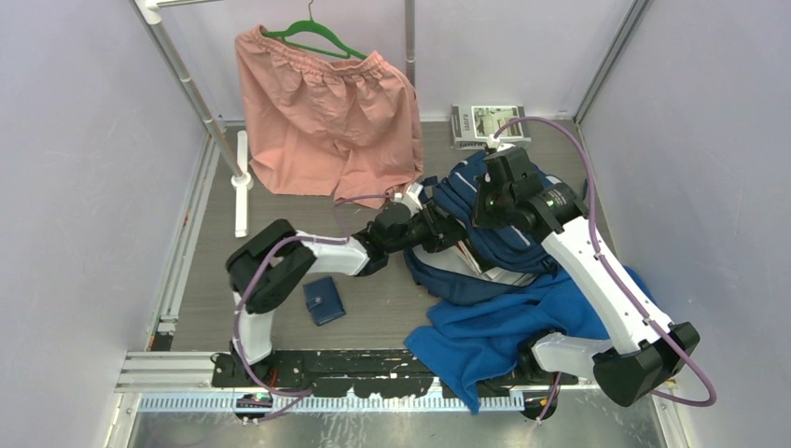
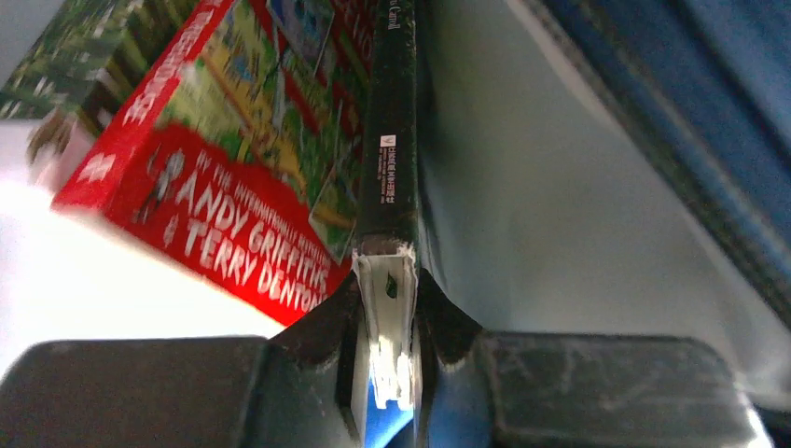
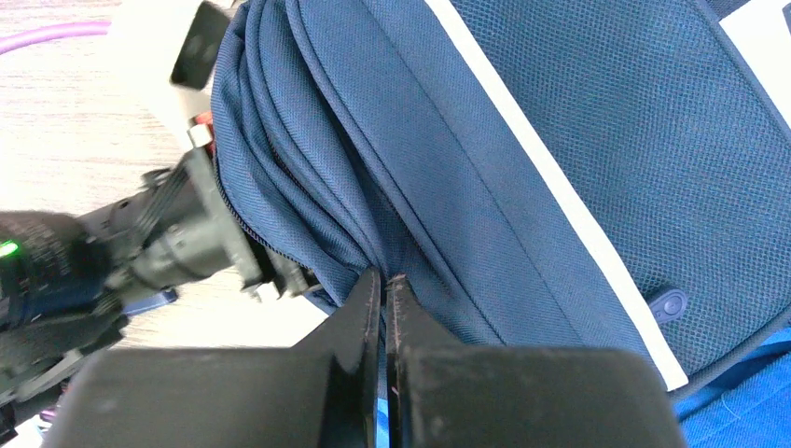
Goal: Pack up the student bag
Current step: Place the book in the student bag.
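from above, the left hand (image 1: 446,231) reaches into the mouth of the student bag (image 1: 508,250), so the bag lies around and beyond its fingers on the worktop (image 1: 382,313). the right hand (image 1: 490,207) sits just above and beside the left hand, on the bag's upper fabric. a blue cloth (image 1: 504,341) spreads under the bag, back toward the right arm's base. the two hands are very close, so a sideways shift by either could knock them together.

from the left wrist, the left hand (image 2: 387,313) is narrow, clamped on the near end of a thin dark-spined book (image 2: 390,140) that stands edge-on ahead of its fingers. a red book (image 2: 224,187) leans just left of it; whether they touch i cannot tell. the bag's pale lining is to the right. the pinch holds one end only, so i judge the book could pivot or slide out if its far corner catches on the lining or the red book.

from the right wrist, the right hand (image 3: 384,280) is shut on a bunched fold of the bag's navy fabric, with the left hand (image 3: 187,243) to its left at the opening. if that thin fold slips free, the mouth would sag onto the book and block it.
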### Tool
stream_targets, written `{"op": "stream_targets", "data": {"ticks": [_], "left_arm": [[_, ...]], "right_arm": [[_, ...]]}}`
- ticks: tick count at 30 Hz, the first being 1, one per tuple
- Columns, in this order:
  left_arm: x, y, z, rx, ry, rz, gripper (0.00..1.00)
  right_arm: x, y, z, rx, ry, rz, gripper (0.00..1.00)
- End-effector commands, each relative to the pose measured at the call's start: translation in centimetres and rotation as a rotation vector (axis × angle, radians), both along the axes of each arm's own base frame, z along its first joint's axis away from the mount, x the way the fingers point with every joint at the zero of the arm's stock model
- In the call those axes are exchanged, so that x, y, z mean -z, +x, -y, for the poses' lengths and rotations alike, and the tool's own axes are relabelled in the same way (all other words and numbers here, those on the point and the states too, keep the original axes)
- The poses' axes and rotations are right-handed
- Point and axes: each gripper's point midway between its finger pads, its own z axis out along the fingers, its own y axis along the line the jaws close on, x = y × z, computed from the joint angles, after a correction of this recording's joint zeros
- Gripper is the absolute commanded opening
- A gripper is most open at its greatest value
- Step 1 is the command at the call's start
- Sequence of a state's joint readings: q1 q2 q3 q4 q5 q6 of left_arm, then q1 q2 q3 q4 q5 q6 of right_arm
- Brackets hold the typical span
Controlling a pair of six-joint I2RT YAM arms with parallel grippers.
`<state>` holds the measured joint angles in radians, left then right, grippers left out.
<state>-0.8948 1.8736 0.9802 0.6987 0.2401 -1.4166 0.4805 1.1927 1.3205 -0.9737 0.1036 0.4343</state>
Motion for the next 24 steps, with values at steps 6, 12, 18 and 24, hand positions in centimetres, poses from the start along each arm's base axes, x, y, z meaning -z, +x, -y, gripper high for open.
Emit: {"op": "stream_targets", "data": {"ticks": [6,12,18,24], "left_arm": [[-3.4,1.2,2.9,0.01,-0.134,0.08,0.51],[-2.1,-0.7,0.0,0.016,-0.003,0.071,1.0],[-0.2,-4.5,-3.3,0.088,0.104,0.022,1.0],[1.5,-8.6,-8.2,0.147,0.257,0.003,0.98]], "right_arm": [[-4.8,-0.1,-0.2,0.023,0.1,0.132,0.01],[-3.9,0.4,0.7,0.069,0.056,0.126,0.03],[-3.3,0.4,1.9,0.11,0.009,0.118,0.61],[-4.8,1.6,3.3,0.184,0.005,0.195,0.72]]}}
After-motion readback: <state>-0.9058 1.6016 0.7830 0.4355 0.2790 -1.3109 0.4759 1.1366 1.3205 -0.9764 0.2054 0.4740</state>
